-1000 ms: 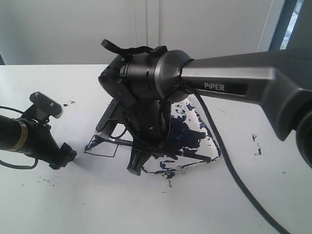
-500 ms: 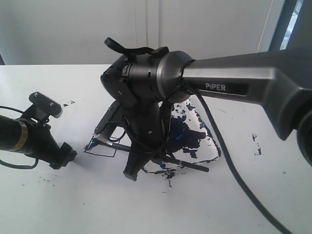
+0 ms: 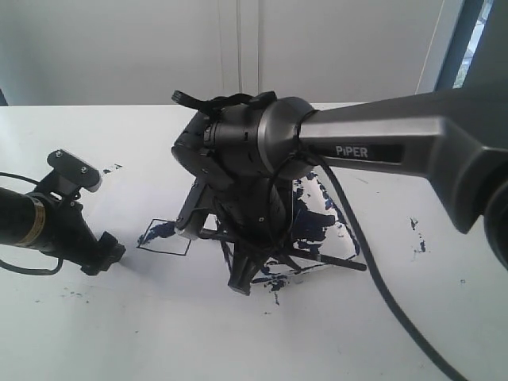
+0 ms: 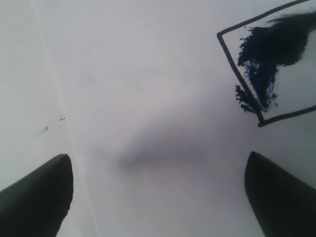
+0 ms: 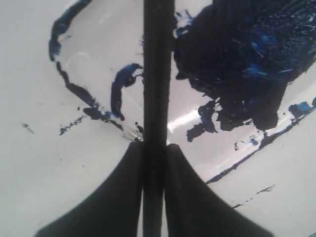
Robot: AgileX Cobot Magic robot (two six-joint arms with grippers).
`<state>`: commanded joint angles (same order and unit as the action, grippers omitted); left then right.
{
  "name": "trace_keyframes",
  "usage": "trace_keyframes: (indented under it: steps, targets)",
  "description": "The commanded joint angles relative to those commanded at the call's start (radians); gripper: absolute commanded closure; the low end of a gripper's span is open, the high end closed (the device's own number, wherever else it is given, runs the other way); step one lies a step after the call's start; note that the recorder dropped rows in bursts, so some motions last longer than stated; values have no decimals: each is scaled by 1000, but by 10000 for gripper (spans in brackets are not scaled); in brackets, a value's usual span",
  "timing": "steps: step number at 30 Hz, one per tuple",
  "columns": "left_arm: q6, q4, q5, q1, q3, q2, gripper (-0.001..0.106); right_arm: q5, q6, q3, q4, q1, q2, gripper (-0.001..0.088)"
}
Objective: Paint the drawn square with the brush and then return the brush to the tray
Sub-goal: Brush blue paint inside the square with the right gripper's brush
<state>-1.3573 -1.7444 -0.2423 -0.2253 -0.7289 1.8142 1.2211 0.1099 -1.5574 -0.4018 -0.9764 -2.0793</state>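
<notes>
The thin black brush (image 3: 343, 260) lies nearly level just above the paint-smeared white tray (image 3: 321, 243), and my right gripper (image 3: 241, 279) is shut on its shaft. In the right wrist view the brush (image 5: 158, 74) runs straight out from between the closed fingers of the gripper (image 5: 154, 148), over the tray (image 5: 98, 59) and beside its big dark blue patch. The drawn square (image 3: 166, 236) sits left of the tray, partly smeared blue. My left gripper (image 3: 109, 254) rests open left of the square (image 4: 276, 64), with nothing between its fingertips (image 4: 42, 195).
A large white paper sheet (image 3: 95, 198) under the square covers the white table. The right arm's black cable (image 3: 373, 274) hangs down over the tray's right side. Blue paint specks (image 3: 417, 230) dot the table on the right. A wall stands behind the table.
My right gripper has carried the brush rightwards, off the drawn square and over the tray, so the square now shows uncovered. The left arm has not moved.
</notes>
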Motion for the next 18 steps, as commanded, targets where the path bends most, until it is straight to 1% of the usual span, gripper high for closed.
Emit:
trace_keyframes:
  steps: [4,8,11,16,18]
  targets:
    - [0,0,0,0,0,0,111,0,40,0,98,0,0,868]
    - [0,0,0,0,0,0,111,0,61,0,129,-15,2,868]
    - [-2,0,0,0,0,0,111,0,69,0,128,-51,6,868]
    - [-11,0,0,0,0,0,111,0,69,0,102,-60,6,868]
    - [-16,0,0,0,0,0,111,0,26,3,7,-60,6,868]
